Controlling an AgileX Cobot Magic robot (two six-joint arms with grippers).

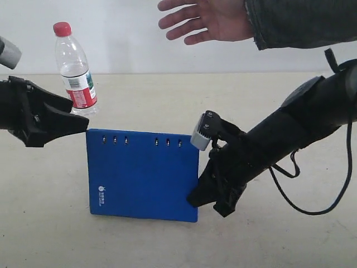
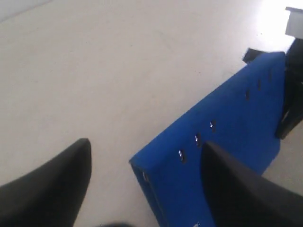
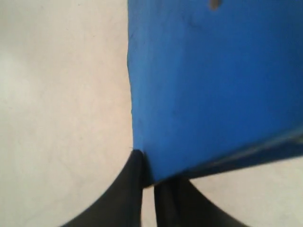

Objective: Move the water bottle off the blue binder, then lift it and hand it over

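One table [image 1: 44, 234] carries one blue binder [image 1: 139, 178] with six slots. Right gripper [image 3: 147, 171]: clamped on the binder's edge. Left gripper [image 2: 146, 144]: spread, empty. One human hand [image 1: 209, 19] overhead. One water bottle [image 1: 75, 70] stands off the binder, behind its corner.

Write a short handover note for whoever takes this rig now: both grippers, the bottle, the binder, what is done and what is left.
Left gripper: jaws open, empty, by the slotted corner of the blue binder.
Right gripper: jaws shut on the binder's edge.
Water bottle: upright on the table, off the binder, beyond its slotted edge.
A person's hand is held open above.
Done: bottle off the binder.
Left: the lift and the handover.
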